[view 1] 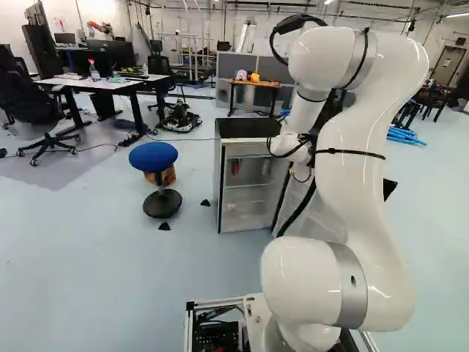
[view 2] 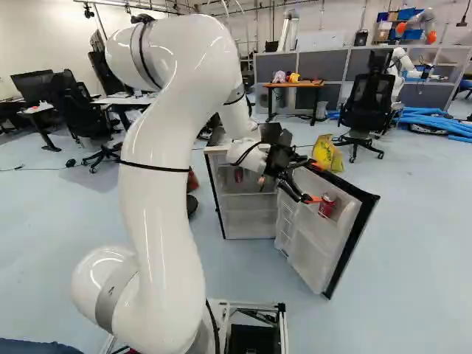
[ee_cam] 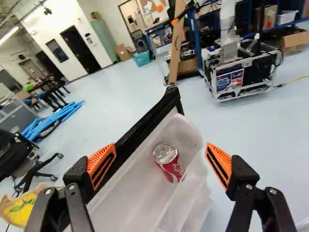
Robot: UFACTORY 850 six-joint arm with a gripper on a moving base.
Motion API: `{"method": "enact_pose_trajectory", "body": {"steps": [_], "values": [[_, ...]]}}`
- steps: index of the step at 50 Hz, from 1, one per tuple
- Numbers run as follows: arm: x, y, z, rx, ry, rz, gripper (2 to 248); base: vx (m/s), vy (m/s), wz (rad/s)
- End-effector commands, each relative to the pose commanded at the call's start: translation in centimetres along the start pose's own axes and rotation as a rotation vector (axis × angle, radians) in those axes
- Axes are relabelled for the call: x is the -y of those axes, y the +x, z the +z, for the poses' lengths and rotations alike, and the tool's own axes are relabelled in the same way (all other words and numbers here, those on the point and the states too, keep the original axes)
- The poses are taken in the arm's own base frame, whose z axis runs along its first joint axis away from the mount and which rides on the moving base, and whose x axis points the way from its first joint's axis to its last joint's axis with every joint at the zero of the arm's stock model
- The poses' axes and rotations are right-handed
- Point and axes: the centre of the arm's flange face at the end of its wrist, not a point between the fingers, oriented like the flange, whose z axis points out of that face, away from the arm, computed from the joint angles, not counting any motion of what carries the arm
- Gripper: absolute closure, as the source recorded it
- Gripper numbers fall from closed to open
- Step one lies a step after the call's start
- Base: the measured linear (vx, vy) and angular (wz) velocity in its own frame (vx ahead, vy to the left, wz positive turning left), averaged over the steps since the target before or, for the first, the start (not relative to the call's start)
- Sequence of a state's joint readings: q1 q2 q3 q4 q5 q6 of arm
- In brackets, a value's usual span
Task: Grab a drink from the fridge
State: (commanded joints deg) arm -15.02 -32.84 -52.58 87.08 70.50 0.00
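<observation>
The fridge (view 1: 250, 183) stands with its door (view 2: 324, 240) swung wide, and the door's inner shelves face the arm. A red can (view 2: 327, 204) stands in the door's upper shelf; in the wrist view the red can (ee_cam: 169, 162) is ahead of the gripper, between the lines of its fingers but untouched. My gripper (view 2: 304, 198) is at the door's top shelf, just beside the can. The wrist view has the gripper (ee_cam: 161, 166) open, its orange pads far apart with nothing held. Another red item (view 1: 235, 167) shows inside the fridge body.
A blue stool (view 1: 154, 157) stands beside the fridge in the left base view. Behind the door are a yellow bag (view 2: 327, 153) and an office chair (view 2: 366, 107). The door's black edge (ee_cam: 145, 128) runs close past one finger. Another robot (view 2: 402, 65) stands far back.
</observation>
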Motion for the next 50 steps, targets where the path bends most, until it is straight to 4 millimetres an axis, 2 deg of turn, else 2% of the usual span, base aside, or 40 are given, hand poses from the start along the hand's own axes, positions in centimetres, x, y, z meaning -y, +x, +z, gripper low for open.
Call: {"method": "enact_pose_trajectory", "body": {"steps": [24, 50], "values": [[-3.1, 1.1, -2.7, 0.042, 0.248, -0.154, 3, 0.000, 0.000, 0.000], [-5.6, 2.5, -3.5, 0.078, 0.472, -0.280, 3, 0.000, 0.000, 0.000]]}}
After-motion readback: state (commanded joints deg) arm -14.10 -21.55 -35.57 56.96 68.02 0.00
